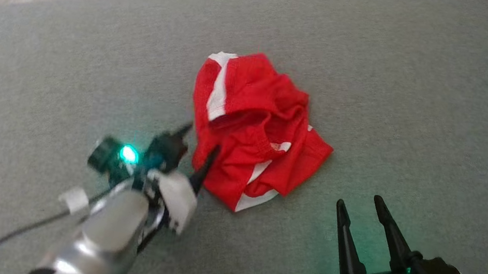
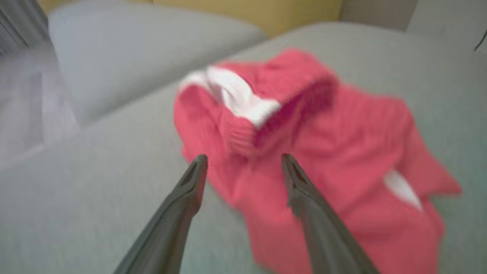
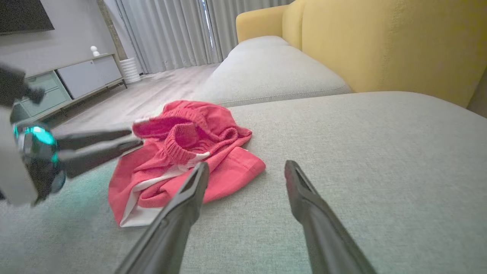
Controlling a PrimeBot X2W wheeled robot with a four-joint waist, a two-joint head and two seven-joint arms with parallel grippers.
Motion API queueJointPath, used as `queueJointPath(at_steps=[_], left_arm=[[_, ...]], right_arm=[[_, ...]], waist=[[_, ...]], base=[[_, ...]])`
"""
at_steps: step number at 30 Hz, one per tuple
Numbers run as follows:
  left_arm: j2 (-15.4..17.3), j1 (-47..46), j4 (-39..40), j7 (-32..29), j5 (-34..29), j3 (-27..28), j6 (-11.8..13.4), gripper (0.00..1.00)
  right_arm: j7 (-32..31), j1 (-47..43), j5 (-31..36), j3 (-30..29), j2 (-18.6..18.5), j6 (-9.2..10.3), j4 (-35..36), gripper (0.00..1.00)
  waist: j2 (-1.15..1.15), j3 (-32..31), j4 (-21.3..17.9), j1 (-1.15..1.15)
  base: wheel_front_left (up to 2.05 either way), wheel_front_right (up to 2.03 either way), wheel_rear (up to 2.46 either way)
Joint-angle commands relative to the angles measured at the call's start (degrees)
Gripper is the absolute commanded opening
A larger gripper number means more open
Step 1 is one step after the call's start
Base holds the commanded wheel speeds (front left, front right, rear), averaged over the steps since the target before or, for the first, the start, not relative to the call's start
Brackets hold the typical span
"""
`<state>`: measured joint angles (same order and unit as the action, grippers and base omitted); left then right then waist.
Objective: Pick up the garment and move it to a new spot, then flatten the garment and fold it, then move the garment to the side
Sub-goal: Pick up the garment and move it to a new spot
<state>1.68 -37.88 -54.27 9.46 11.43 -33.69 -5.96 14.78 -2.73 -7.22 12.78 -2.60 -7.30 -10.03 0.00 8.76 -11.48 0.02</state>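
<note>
1. Lying bunched up on the cushion [image 1: 424,111] is the garment [image 1: 255,129].
2. The left gripper [image 1: 202,139] is at the garment's near left edge, jaws apart.
3. The right gripper [image 1: 359,202] waits further from the garment, jaws apart too.
4. Left is nearer, so it should grab.

Garment [image 1: 245,157] knit cloth, matt; sofa [image 1: 424,111] seemingly woven.
</note>
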Motion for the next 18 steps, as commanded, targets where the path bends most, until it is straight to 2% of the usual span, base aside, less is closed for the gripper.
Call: queueJointPath(at_steps=[1,4,6,9,12,18], left_arm=[[1.21,-1.72,0.77,0.74,1.1,-0.02,-0.35,1.0],[1.21,0.64,-0.27,2.72,3.2,-2.35,-0.29,1.0],[1.21,2.26,-0.05,4.14,4.15,-3.17,0.78,1.0],[1.21,5.36,2.3,5.34,5.09,-3.05,3.91,1.0],[1.54,10.21,10.79,5.49,5.15,-0.09,7.73,1.0],[4.74,25.03,29.91,5.52,2.31,7.58,13.65,1.0]], right_arm=[[0.22,1.87,-0.29,1.41,-0.28,-0.19,1.54,1.0],[0.22,1.58,-0.12,0.92,-0.28,-0.19,1.36,1.0],[0.22,1.19,-0.01,0.58,-0.28,-0.19,1.17,1.0],[0.22,0.17,0.01,0.24,-0.28,-0.19,0.85,1.0],[0.22,-1.32,0.26,-0.58,-0.28,-0.19,0.71,1.0],[0.22,-3.55,0.47,-2.7,-0.28,-0.19,1.26,1.0]], waist=[[0.0,0.56,1.15,-0.02],[0.0,-0.11,2.69,-0.02],[0.0,-1.1,3.81,-0.02],[0.0,-3.27,5.55,-0.02],[0.0,-5.77,7.55,-0.02],[0.0,-9.6,11.3,-0.02]], base=[[0.0,0.0,0.0],[0.0,0.0,0.0],[0.0,0.0,0.0],[0.0,0.0,0.0],[0.0,0.0,0.0],[0.0,0.0,0.0]])
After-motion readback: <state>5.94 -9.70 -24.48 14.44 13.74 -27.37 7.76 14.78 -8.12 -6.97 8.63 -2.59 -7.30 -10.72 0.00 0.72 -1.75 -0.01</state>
